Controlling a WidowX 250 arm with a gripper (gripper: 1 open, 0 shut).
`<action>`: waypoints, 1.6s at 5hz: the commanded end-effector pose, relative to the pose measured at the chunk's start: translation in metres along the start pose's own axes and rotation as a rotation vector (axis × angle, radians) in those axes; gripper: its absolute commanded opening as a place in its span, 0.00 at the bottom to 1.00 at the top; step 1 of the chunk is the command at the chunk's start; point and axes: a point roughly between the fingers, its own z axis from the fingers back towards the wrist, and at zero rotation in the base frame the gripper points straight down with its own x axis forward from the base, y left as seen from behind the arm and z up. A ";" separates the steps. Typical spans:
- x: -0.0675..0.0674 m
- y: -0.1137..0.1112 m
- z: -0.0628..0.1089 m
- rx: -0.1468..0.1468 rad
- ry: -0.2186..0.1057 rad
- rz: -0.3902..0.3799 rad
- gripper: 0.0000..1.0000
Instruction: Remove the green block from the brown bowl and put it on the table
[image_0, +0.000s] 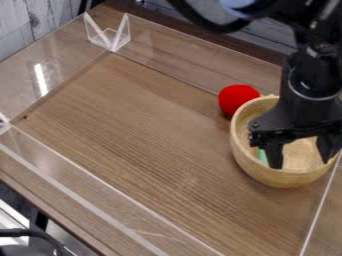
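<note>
Brown wood-grain tabletop (127, 130) lies beneath the black gripper (291, 142), its jaws spread wide over the brown bowl (277, 178); the green block (265, 153) sits inside, partly hidden by the near finger; the red ball (238, 98) is just beside the rim; bare wood stretches along the bowl's other side
</note>
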 end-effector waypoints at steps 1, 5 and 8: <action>0.002 -0.009 0.020 -0.050 -0.037 0.025 1.00; 0.031 0.003 0.034 -0.045 -0.014 -0.038 1.00; 0.028 0.012 0.018 -0.007 -0.031 -0.001 1.00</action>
